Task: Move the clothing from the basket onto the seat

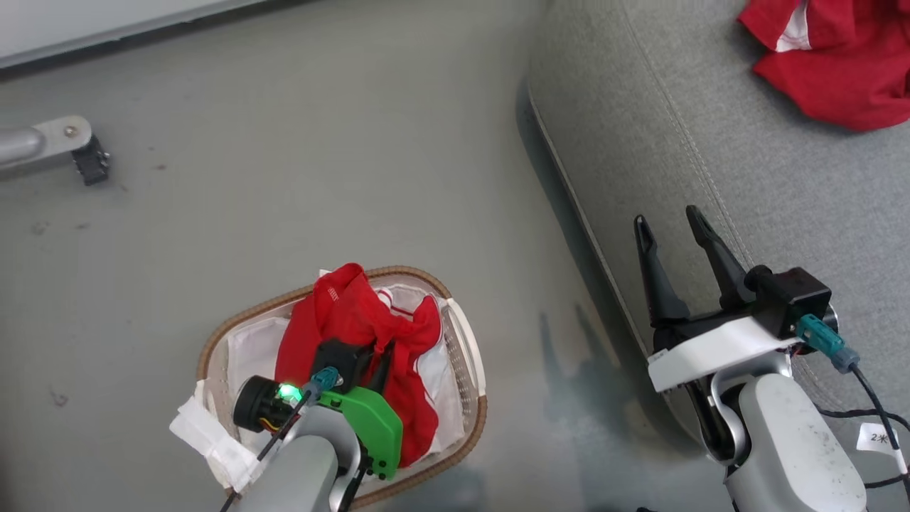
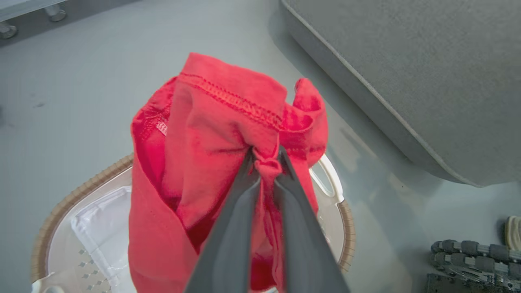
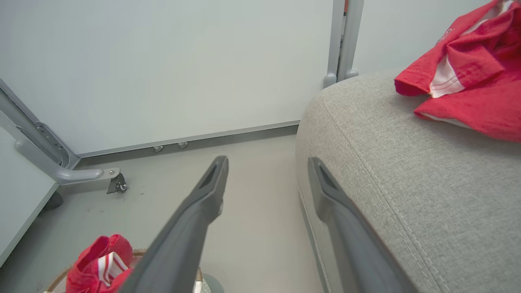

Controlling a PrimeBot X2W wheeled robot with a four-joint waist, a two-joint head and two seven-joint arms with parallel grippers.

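I see L hand (image 2: 265,156) pinched tight on red clothing (image 2: 211,122), bunched above basket (image 2: 77,191), near left. R hand (image 1: 668,217) wide, empty, over seat (image 1: 711,142) edge. 2nd red garment (image 1: 832,64) lies on seat, far right.

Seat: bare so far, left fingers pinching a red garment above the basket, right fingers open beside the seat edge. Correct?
One thing is off: the seat isn't bare. A loose red garment already lies on it, plain in the head view. The rest holds: the left gripper fingers pinch the lifted garment above the basket, and the right gripper fingers are open.
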